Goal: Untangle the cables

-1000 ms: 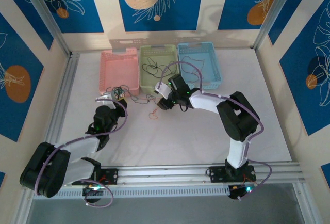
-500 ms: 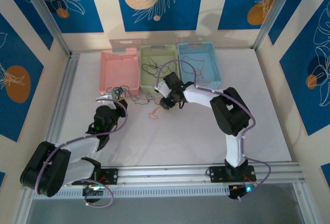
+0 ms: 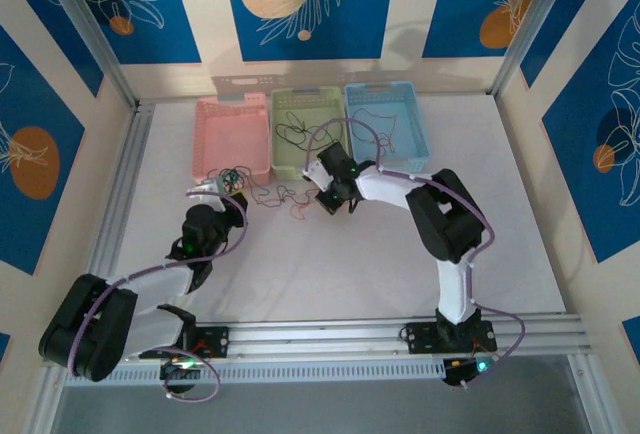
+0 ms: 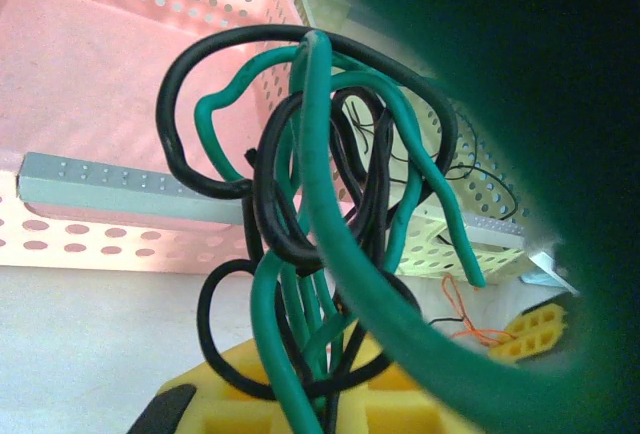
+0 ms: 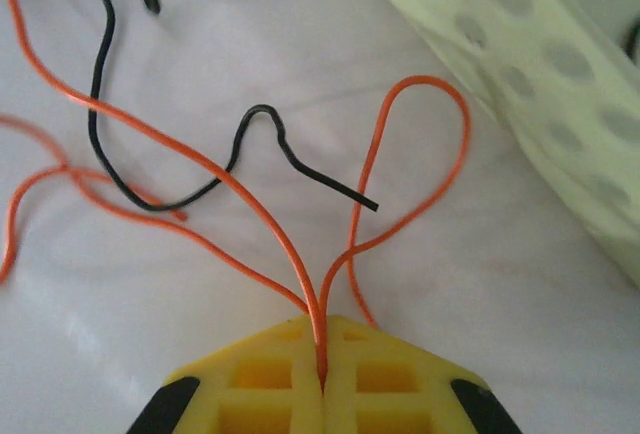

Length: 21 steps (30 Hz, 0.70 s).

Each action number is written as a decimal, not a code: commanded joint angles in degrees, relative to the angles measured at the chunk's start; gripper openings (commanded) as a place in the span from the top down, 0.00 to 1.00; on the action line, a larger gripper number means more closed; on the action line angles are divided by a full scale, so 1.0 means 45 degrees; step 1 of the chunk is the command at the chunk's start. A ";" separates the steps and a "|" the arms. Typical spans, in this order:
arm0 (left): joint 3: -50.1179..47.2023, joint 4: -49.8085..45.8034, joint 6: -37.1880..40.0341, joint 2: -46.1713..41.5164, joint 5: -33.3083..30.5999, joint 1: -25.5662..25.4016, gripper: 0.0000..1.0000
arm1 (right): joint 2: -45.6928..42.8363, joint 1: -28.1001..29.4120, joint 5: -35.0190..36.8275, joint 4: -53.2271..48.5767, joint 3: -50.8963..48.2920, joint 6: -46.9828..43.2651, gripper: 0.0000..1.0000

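The right pincer point(image 5: 322, 379), clamped on the orange cable point(image 5: 432, 79), has yet to tug it along the desk point(image 5: 100, 354) away from the clump point(image 4: 320, 224) gripped by the left pincer point(image 4: 330, 409) (beside the pink basket point(image 4: 90, 64)).

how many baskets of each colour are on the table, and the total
pink basket: 1
green basket: 1
blue basket: 1
total: 3
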 commanded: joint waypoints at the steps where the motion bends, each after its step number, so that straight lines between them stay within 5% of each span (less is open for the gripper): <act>1: 0.0160 -0.0008 0.0065 -0.0168 0.0066 0.0151 1.00 | -0.2333 -0.0328 0.0359 0.2769 -0.1475 0.0055 1.00; 13: 0.0004 -0.0747 -0.0236 -0.0646 -0.1241 0.0153 1.00 | -0.8272 -0.5201 -0.0035 0.9678 -0.7732 0.6092 1.00; 16: 0.0022 -0.0745 -0.0225 -0.0607 -0.1240 0.0153 1.00 | -0.8714 -0.6780 -0.0908 0.9971 -0.8454 0.8006 1.00; 21: 0.0063 -0.0736 -0.0208 -0.0549 -0.1149 0.0171 1.00 | -0.8416 -0.7004 -0.1589 1.0227 -0.8412 0.8240 1.00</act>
